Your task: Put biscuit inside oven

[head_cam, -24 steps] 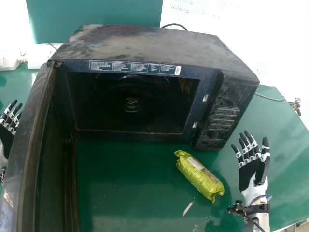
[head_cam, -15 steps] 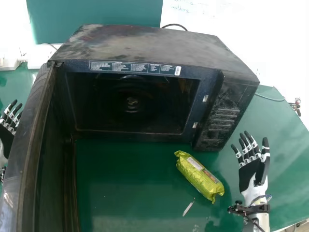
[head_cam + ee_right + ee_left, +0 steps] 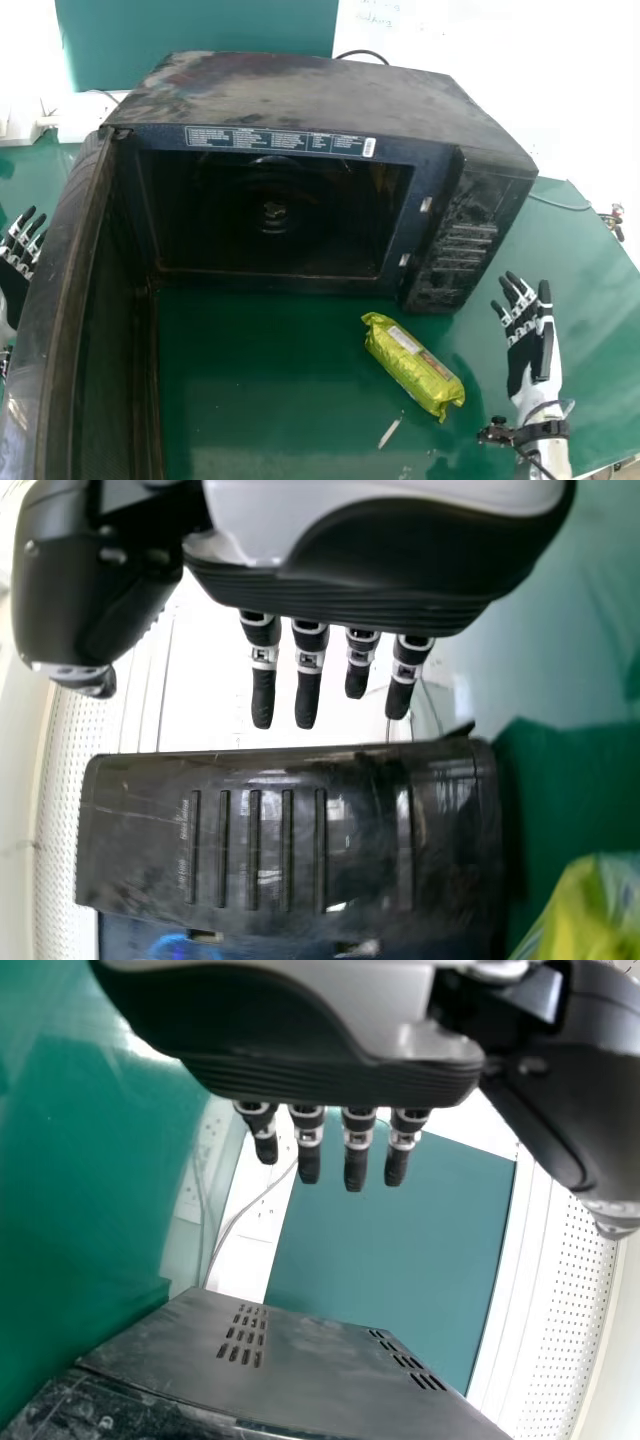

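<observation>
Slightly farther right now, the right hand (image 3: 521, 368), fingers open, is right of the biscuit packet (image 3: 413, 368), which lies on the table (image 3: 270, 380) near the oven (image 3: 300, 98), while the left hand (image 3: 12, 282), fingers also open, is left of the oven door (image 3: 52, 330).

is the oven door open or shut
Open: in the head view the oven door is swung out to the left side, and the dark cavity shows behind the front frame.
</observation>
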Controlling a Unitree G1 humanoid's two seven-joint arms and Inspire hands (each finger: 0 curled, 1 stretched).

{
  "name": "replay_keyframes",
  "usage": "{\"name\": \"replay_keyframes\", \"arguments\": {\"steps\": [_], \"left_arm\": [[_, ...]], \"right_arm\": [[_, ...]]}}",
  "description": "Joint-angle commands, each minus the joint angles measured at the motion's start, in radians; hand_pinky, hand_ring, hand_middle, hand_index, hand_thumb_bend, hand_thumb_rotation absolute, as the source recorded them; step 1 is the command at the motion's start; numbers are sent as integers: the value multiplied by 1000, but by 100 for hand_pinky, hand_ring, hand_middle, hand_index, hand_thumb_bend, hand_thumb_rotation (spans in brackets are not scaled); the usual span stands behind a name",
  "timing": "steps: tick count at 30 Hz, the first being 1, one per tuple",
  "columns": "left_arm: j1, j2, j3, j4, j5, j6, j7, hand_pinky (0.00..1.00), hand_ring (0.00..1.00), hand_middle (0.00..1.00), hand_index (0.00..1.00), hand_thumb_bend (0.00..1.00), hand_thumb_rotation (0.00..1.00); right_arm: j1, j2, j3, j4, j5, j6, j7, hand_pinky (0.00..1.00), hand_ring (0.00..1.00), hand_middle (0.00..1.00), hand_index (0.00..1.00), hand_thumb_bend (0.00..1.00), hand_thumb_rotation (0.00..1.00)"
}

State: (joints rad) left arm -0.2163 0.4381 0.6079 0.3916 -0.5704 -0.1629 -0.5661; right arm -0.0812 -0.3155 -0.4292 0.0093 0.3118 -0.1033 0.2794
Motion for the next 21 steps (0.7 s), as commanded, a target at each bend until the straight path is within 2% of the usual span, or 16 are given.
{"name": "replay_keyframes", "arguments": {"steps": [1, 4, 10, 14, 21], "left_arm": [[20, -4, -3, -18, 0, -2, 5, 100, 100, 100, 100, 98, 100], [24, -7, -5, -28, 1, -1, 12, 100, 100, 100, 100, 98, 100], [26, -8, -8, -29, 2, -11, 3, 100, 100, 100, 100, 98, 100], [28, -9, -9, -30, 3, -16, 2, 100, 100, 100, 100, 98, 100], [39, -17, -14, -58, 6, -11, 18, 100, 100, 100, 100, 98, 100]], "right_arm": [[22, -32, 5, -20, -29, -29, 8, 93, 93, 90, 86, 92, 73], [25, -62, 12, -40, -62, -29, 12, 93, 93, 90, 86, 94, 67], [15, -97, 17, -72, -81, 10, 3, 87, 91, 87, 85, 94, 58], [15, -110, 19, -84, -88, 27, 1, 82, 90, 87, 84, 96, 58], [21, -139, 39, -88, -130, -4, 19, 77, 90, 88, 83, 98, 60]]}}
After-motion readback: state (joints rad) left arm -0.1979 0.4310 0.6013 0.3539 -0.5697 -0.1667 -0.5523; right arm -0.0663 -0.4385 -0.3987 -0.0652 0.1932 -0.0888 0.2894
